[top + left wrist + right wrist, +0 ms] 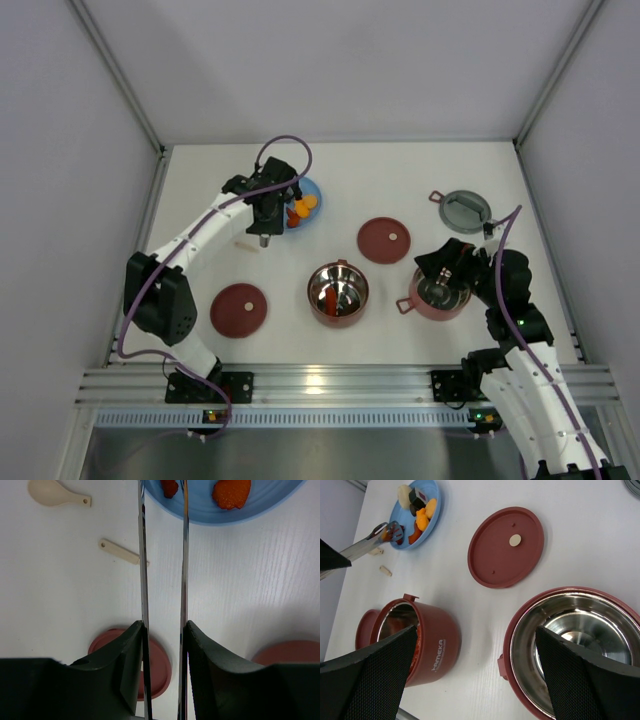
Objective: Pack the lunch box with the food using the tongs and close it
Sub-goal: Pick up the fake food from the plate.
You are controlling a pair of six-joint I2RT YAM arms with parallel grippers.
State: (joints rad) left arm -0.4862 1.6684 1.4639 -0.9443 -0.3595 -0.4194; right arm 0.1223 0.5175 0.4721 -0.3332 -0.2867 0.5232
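Holding the tongs (144, 580) in our left pincer (163, 628), we're clamping both thin steel arms between the fingers, approx. midway along, w/ a narrow gap showing between the arms. The tips are reaching over the edge of the blue plate (200, 511), where the food (420, 510) is sitting: red, orange & black bits plus one pale round piece. In the right wrist view the tips are hovering right by a red piece; we can't tell whether they're pinching it.

Our right pincer (476, 630) is gaping wide, carrying nothing, hanging just above the right bowl (520, 630), which is looking bare inside as far as we're seeing. The centre bowl (312, 300) is showing something red-orange inside, so packing is prob. under way. One maroon lid (239, 310) is lying on the worktop (250, 590) left of that bowl, another maroon lid (384, 240) beyond it, & the grey top lid (465, 211) far right. A beige spoon (50, 492) & beige stick (120, 552) are lying near the plate.

We're judging the tongs stiff, springy & slick, so liable to twist in the fingers. The food bits are looking light & maybe slippery: we're advising a gentle pinch across the middle. The lids are thin, flat & hard to get under; take the rim, or the grey one's handle.
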